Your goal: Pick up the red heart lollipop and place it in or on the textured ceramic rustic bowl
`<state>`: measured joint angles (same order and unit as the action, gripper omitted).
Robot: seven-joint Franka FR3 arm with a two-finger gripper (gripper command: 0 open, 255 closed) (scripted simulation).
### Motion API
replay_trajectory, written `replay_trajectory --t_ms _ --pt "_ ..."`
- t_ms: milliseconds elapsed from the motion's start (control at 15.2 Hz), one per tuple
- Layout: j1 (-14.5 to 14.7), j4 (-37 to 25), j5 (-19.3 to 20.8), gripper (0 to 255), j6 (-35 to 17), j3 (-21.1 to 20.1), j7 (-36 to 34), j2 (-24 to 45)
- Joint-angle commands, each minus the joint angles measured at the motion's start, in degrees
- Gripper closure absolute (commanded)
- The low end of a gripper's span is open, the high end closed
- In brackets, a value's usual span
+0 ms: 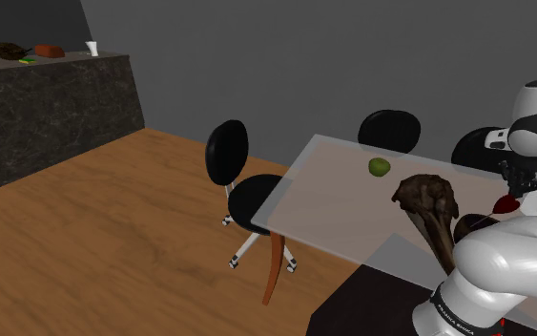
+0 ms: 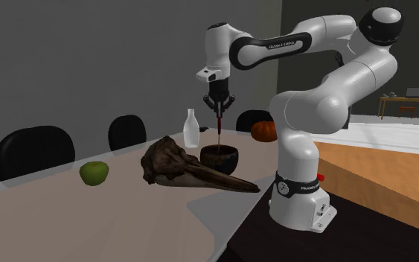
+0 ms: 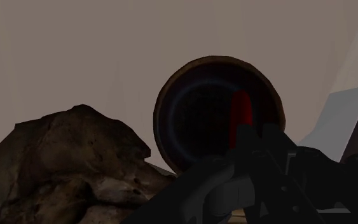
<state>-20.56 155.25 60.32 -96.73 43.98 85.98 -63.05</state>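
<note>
The grey bench (image 2: pixel 88 223) carries a brown beaked skull (image 2: pixel 172 165) and, just behind it near the edge by the stand, the dark bowl (image 2: pixel 222 162). Over the bowl hangs the tool (image 2: pixel 219 103), clenched on the red lollipop (image 2: pixel 220 128), which slants down from its fingertips above the bowl's opening. I cannot tell whether its lower end touches. Releasing should go best after lowering slightly, centred, clear of the skull, so nothing bounces out.
</note>
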Motion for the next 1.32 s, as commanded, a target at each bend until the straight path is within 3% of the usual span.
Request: replay_trajectory --t_ms 0,396,462,792,1056,1254 --pt "0.0 0.4 0.5 255 -0.5 0.5 -0.3 0.1" --pt "0.0 0.4 0.4 255 -0.5 0.5 -0.3 0.1" --pt "0.0 0.4 0.4 0 -0.5 0.5 -0.3 0.1" --pt "0.0 0.4 0.4 0 -0.5 0.5 -0.3 0.1" --pt "1.3 -3.6 -5.8 0 5.2 -6.4 0.4 -0.4" --pt "1.3 -3.6 -5.8 0 5.2 -6.4 0.4 -0.4"
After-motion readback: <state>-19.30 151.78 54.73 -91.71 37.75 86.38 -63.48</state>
